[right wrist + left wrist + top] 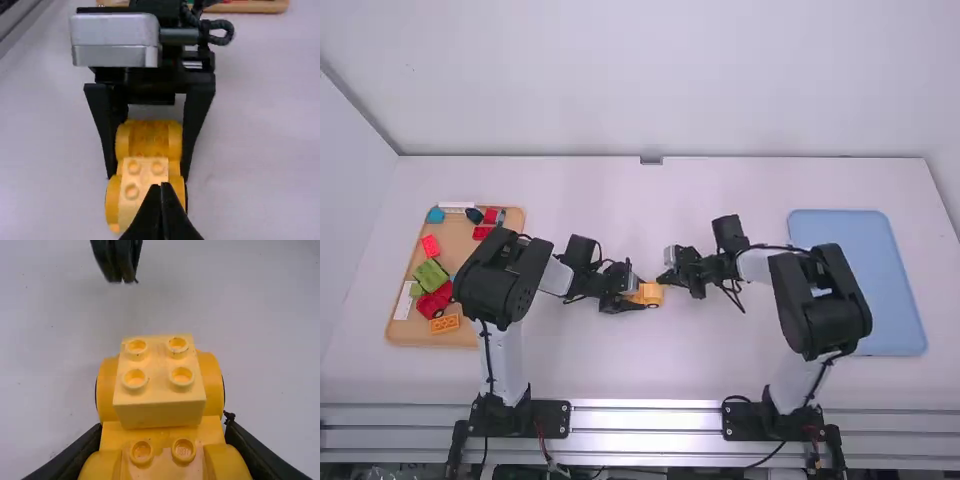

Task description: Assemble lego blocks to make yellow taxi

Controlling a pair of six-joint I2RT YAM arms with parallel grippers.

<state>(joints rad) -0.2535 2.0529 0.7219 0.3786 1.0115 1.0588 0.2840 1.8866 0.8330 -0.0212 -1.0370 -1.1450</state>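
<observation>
While the left gripper (148, 175) is clamping the yellow base (161, 434) between its fingers, the pale yellow block (159, 412) is sitting over one wheeled end; so we're looking, I'd judge, at the block-fitting step; the right gripper (162, 186) is hanging just beside that end, its fingers pressed together and holding nothing; the next move is probably calling for a firm push straight down on the block, with the left grip bracing the base.

The taxi is lying near the table's middle, between the two arms; its base is showing a warm orange-yellow, rounded wheel covers bulging at both ends; the block is looking paler, its four round studs facing up; whether it's fully seated, I'm not able to tell.
</observation>
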